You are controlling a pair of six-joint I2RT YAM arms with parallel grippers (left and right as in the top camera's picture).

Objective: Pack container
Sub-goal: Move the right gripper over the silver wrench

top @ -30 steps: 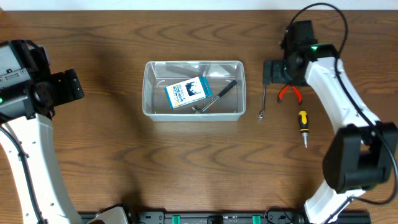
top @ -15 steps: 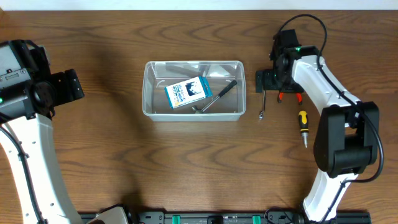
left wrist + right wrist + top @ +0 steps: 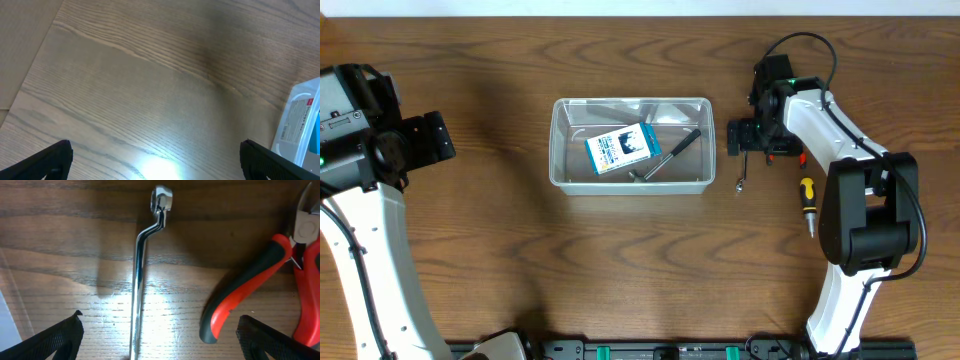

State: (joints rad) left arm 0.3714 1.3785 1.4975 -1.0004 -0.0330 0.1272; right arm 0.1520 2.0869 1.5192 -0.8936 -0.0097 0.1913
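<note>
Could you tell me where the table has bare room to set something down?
The table is bare between the left gripper and the container, and along the near side below it. Right of the container is crowded: wrench, pliers, screwdriver and the right gripper.

No word or number can be read anywhere. A white label (image 3: 296,120) on the clear container (image 3: 304,89), seen from the left wrist, bears lines of fine print, a small red mark and what looks like a barcode, all too small to make out. The blue-and-white box (image 3: 623,147) lying inside the container carries white markings, blurred from overhead
</note>
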